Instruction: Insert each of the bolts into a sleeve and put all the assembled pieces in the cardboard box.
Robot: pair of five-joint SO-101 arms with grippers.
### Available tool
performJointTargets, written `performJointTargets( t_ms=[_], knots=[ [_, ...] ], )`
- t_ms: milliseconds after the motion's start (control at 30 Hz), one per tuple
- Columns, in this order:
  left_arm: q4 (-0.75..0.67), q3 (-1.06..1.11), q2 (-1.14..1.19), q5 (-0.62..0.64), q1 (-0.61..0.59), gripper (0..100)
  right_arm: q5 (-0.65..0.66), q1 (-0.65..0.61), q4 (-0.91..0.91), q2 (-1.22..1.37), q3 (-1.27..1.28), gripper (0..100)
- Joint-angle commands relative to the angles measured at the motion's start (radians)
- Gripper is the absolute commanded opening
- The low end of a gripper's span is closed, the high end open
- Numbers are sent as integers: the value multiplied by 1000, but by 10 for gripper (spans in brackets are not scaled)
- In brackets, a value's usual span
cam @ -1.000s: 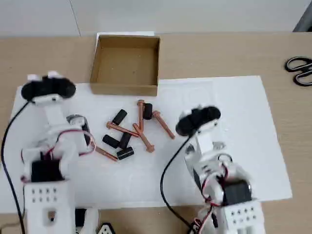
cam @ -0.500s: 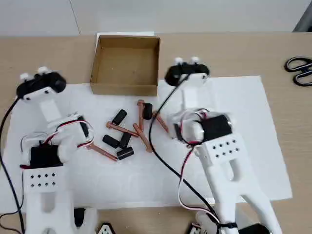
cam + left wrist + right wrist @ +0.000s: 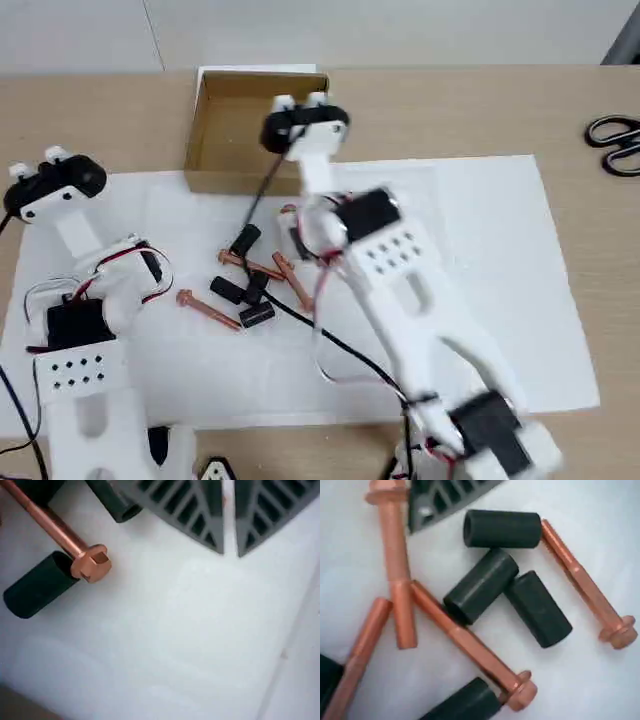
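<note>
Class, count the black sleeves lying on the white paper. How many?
5. Three sleeves cluster among the bolts; a fourth lies nearer the cardboard box; a fifth, partly seen, lies beside another bolt. More could be hidden under the arm.

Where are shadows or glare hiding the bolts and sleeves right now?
High view: even light, no glare on the white sheet; the right arm, not shadow, covers part of the pile. Left wrist view: soft shadow under the bolt. Right wrist view: mild sheen on bolts, sleeves readable.
</note>
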Motion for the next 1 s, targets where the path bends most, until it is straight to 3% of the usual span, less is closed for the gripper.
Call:
performJointTargets(
  t_ms=[0,367,633,967],
  knots=[
    [0,-4,-3,48,-5,8,-66,-12,50,153,-203,227],
    [-9,51,-3,106,0,8,-86,-7,108,509,-494,227],
    [-172,188,-3,106,-2,8,-84,24,108,618,-620,227],
    [-235,196,-3,106,0,8,-84,105,108,731,-749,226]
  ],
)
